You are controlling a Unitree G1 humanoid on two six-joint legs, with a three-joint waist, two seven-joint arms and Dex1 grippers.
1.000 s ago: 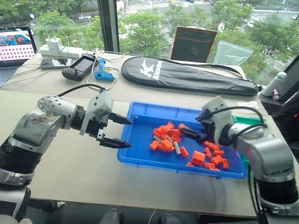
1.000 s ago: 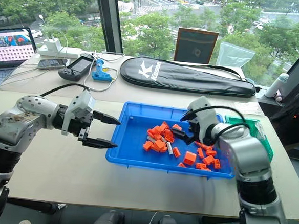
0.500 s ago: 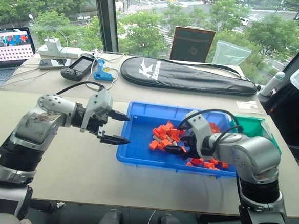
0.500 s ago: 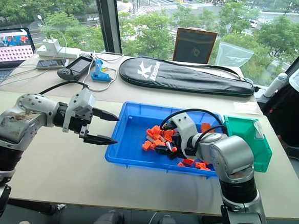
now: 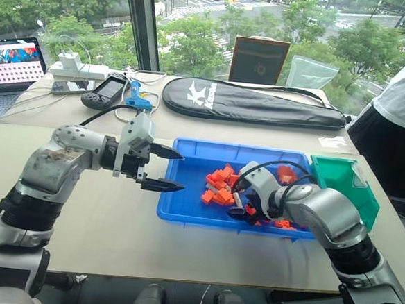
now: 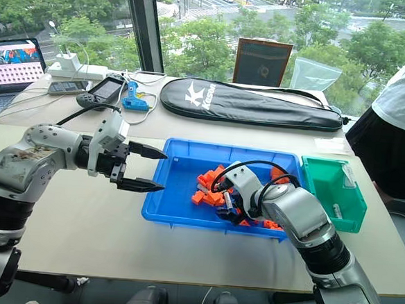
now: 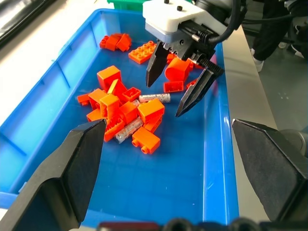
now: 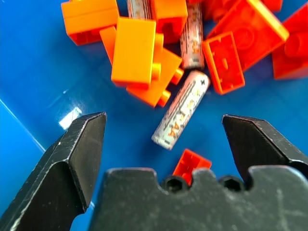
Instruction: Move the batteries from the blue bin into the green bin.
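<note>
While right claw (image 7: 185,89) gapes over battery (image 8: 180,109), left claw (image 5: 168,169) hovers spread.

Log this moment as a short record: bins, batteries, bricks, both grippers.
blue bin: on the table, holds orange bricks and batteries
batteries: at least two lie among the bricks
green bin: beside the blue bin, on the robot's right; one small pale item inside
right gripper: open, over the bricks, fingers either side of a battery, not gripping
left gripper: open, empty, over the blue bin's left edge
</note>
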